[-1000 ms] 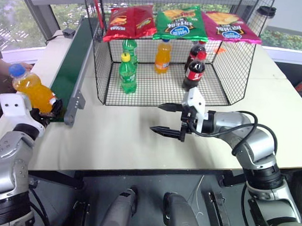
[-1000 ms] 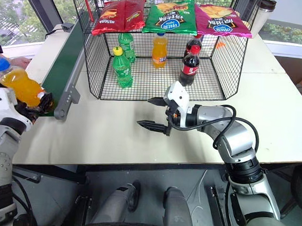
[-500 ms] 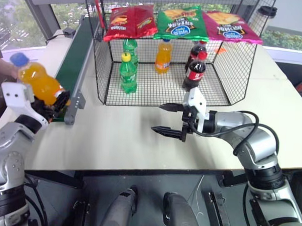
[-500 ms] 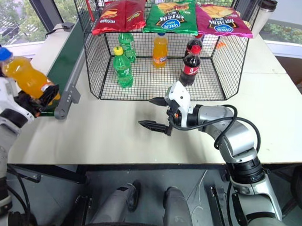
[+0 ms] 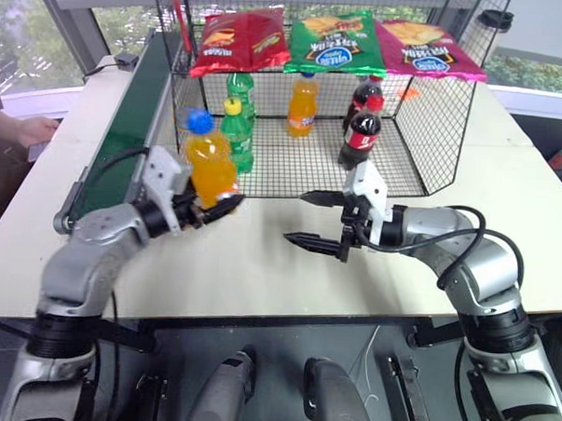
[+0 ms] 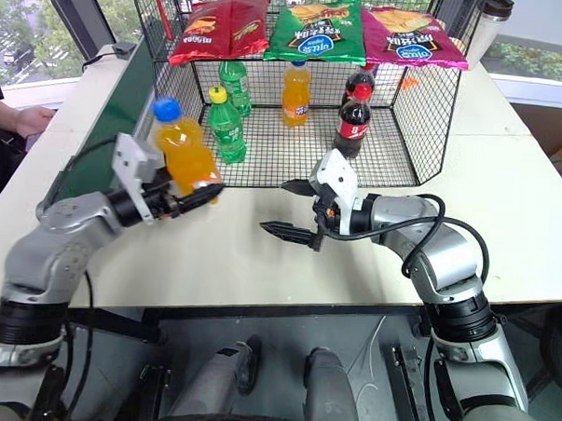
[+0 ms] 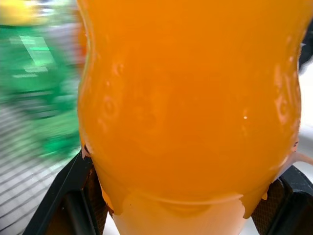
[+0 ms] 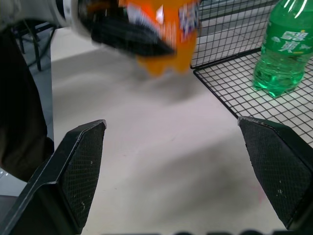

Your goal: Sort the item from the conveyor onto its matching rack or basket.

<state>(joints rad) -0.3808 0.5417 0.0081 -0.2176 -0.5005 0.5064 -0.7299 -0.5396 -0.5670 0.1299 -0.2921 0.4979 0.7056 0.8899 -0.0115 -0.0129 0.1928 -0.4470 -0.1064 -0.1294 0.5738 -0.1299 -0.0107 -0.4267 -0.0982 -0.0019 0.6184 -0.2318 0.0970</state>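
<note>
My left gripper (image 5: 212,204) is shut on the item, an orange soda bottle (image 5: 208,166) with a blue cap. It holds the bottle upright above the table, just in front of the rack's left front corner. In the left wrist view the orange bottle (image 7: 190,98) sits between the two black fingers (image 7: 73,200). The rack (image 5: 443,134) is a black wire cage with an open front. The conveyor (image 5: 126,134) runs along the table's left side, behind the left arm. To the bottle's right, my right gripper (image 5: 305,219) hangs open and empty, pointing at it; its view shows the bottle (image 8: 166,44) ahead.
Inside the rack stand green bottles (image 5: 238,134), an orange bottle (image 5: 303,106) and cola bottles (image 5: 362,135). Red, green and pink chip bags (image 5: 337,42) lie on its top. A person's hand (image 5: 34,130) rests at the far left.
My left arm has swung right, carrying the bottle from the conveyor's near end to the front of the rack. The right gripper has kept still.
</note>
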